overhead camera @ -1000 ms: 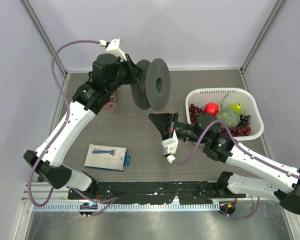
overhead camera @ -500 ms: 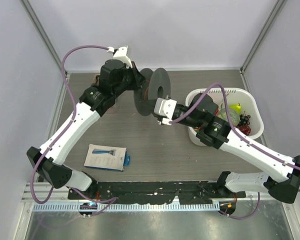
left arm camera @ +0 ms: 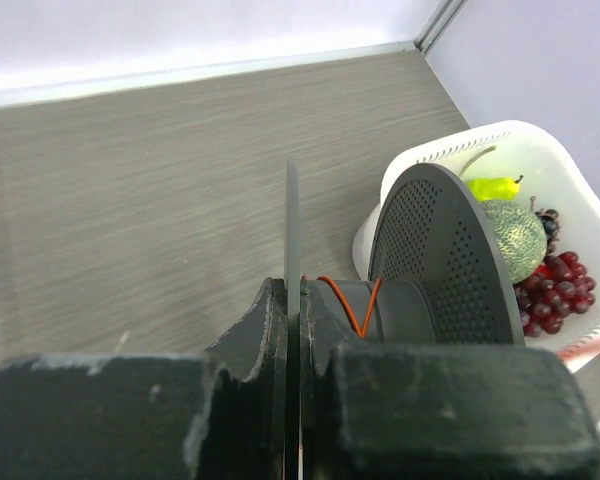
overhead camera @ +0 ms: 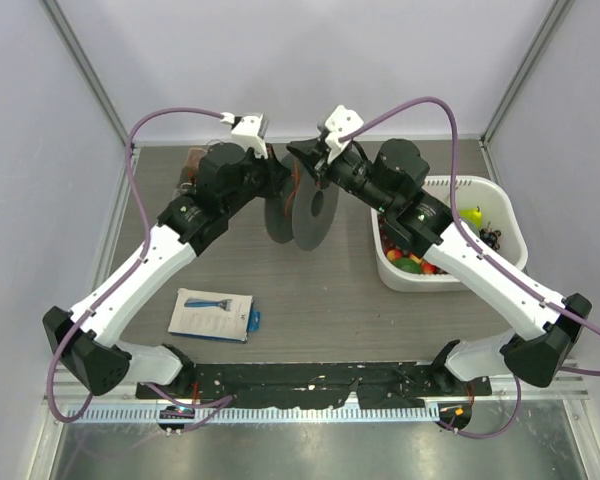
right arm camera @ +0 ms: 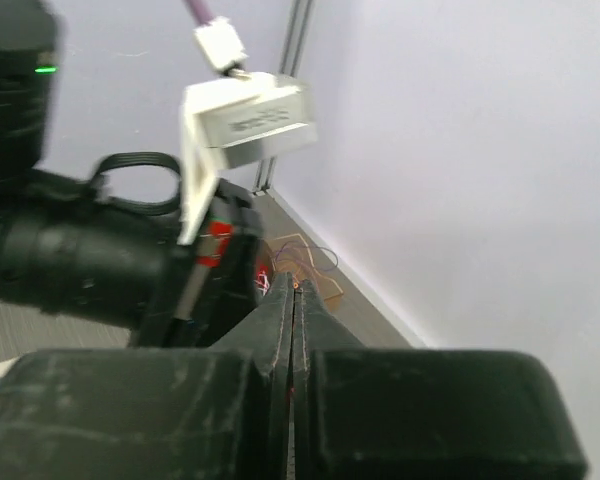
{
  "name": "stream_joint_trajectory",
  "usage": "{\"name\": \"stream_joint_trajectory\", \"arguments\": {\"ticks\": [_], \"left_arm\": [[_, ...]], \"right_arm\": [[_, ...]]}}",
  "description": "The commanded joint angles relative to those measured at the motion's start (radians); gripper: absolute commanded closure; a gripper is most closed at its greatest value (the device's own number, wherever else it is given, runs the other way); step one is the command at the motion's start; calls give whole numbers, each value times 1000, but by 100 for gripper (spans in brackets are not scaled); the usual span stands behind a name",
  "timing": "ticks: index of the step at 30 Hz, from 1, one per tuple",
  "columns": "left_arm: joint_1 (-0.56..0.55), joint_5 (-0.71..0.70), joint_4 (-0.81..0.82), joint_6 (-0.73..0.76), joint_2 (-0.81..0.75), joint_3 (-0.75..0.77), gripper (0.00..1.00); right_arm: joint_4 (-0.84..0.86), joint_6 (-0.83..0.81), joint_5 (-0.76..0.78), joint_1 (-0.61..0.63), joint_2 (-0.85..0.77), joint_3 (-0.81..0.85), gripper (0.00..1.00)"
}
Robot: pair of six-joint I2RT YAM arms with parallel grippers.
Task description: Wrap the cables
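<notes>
My left gripper [overhead camera: 277, 178] is shut on one thin flange of a grey spool [overhead camera: 310, 208] and holds it above the table; in the left wrist view the flange edge sits pinched between the fingers [left arm camera: 292, 300]. An orange cable [left arm camera: 360, 305] crosses the spool's hub beside the perforated flange [left arm camera: 440, 260]. My right gripper [overhead camera: 302, 157] is at the spool's far top edge. In the right wrist view it is shut [right arm camera: 294, 287] with a thread of orange cable between the tips. A tangle of cables [right arm camera: 302, 255] lies in a clear plastic box on the table by the back wall.
A white basket [overhead camera: 505, 195] of fruit stands at the right, partly under my right arm; it also shows in the left wrist view [left arm camera: 430, 158]. A blue-and-white flat packet [overhead camera: 212, 313] lies front left. Grey walls close the back and sides.
My right arm has swung from the table's middle up to the back, over the spool's top. My left gripper has turned the spool and kept hold of it.
</notes>
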Motion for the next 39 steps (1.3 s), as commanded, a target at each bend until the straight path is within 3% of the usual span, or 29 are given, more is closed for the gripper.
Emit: {"name": "stream_joint_trajectory", "arguments": {"ticks": [1,9,13,21,26,32,39], "left_arm": [[-27,-22,213,148,-82,-49,100],[-63,-48,391,457,-185,-207,100],[-87,-36,486,616,-228,-285,100],[-138,63,707,948,-300,-472,100],[-147,86,812,1055,-326,-538,100],[-159,191,916,1167,-354,-624,100],[-167,345,1005,1316,-383,-760,100]], "right_arm": [[-10,154,84,-47,11,90,99],[-146,283,139,-159,34,133,99],[-234,447,135,-217,46,122,99],[-315,665,37,-295,84,93,99],[-346,832,-75,-372,123,65,99],[-287,1000,-248,-420,172,-8,99],[-151,1062,-364,-435,227,-76,99]]}}
